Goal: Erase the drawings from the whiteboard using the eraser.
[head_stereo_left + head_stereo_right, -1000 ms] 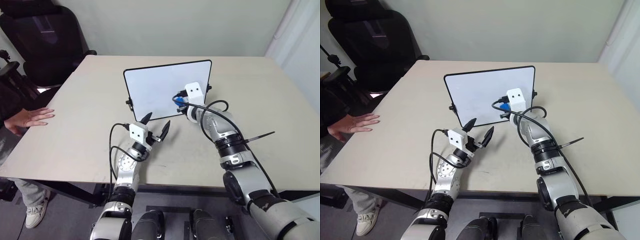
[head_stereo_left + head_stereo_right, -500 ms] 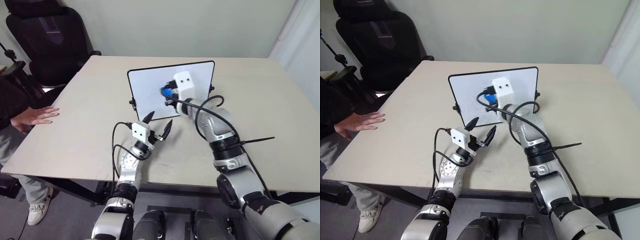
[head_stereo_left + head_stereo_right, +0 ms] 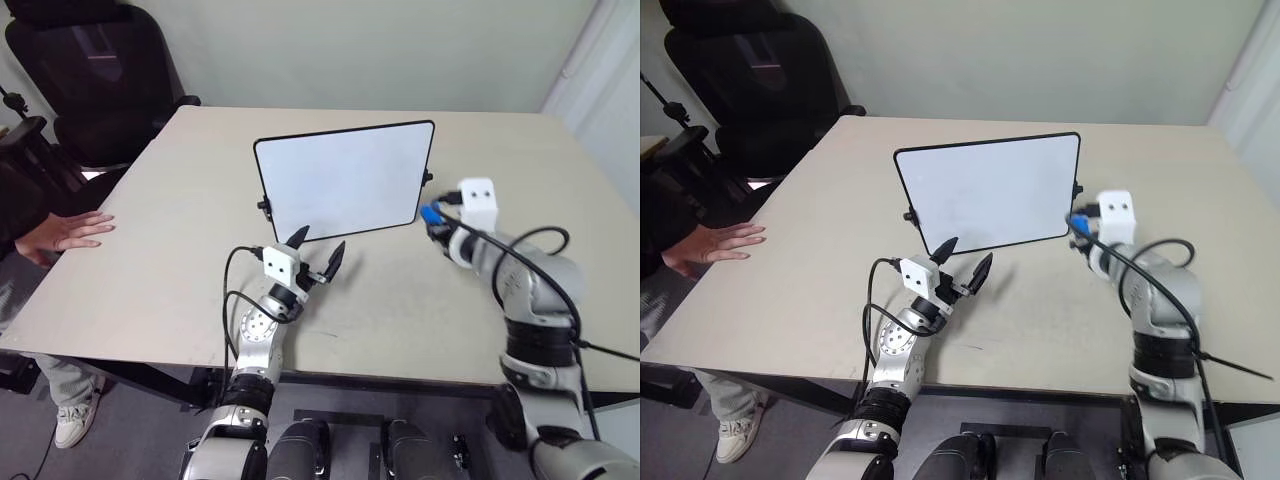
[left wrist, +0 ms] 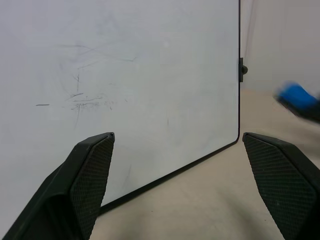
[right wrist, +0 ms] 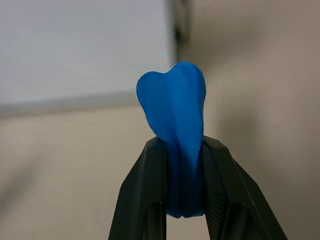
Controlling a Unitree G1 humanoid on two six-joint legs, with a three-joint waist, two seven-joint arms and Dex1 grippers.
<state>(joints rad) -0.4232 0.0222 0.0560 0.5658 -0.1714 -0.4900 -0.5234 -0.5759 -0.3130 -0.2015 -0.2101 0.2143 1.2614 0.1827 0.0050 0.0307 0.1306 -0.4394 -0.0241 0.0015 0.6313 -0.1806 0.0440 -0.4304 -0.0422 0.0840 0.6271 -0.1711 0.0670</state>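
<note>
Right tool (image 5: 182, 200) gripped the eraser (image 5: 175, 105) between its two black fingers, the blue block bulging out above the pinch, and it hung just off the right edge of the whiteboard (image 3: 345, 180), above the desk (image 3: 180, 200). Squeezed out of shape like that, the eraser looked soft and springy, probably light, so a grip low on its body with the free end left proud seemed right for wiping; too hard a press would likely fold it over. Left tool (image 3: 315, 252) hovered with its fingers spread wide and empty, just near of the board's lower edge. The whiteboard stood tilted back near the middle of the desk on small side knobs, thin and likely light, so it could slide or tip under a firm push; bracing its frame at the lower edge would steady it. Its face looked nearly clean, with only faint grey traces of the drawings (image 4: 80, 97) in the left wrist view. A person's hand (image 3: 62, 233) lay flat on the far left edge of the desk.
</note>
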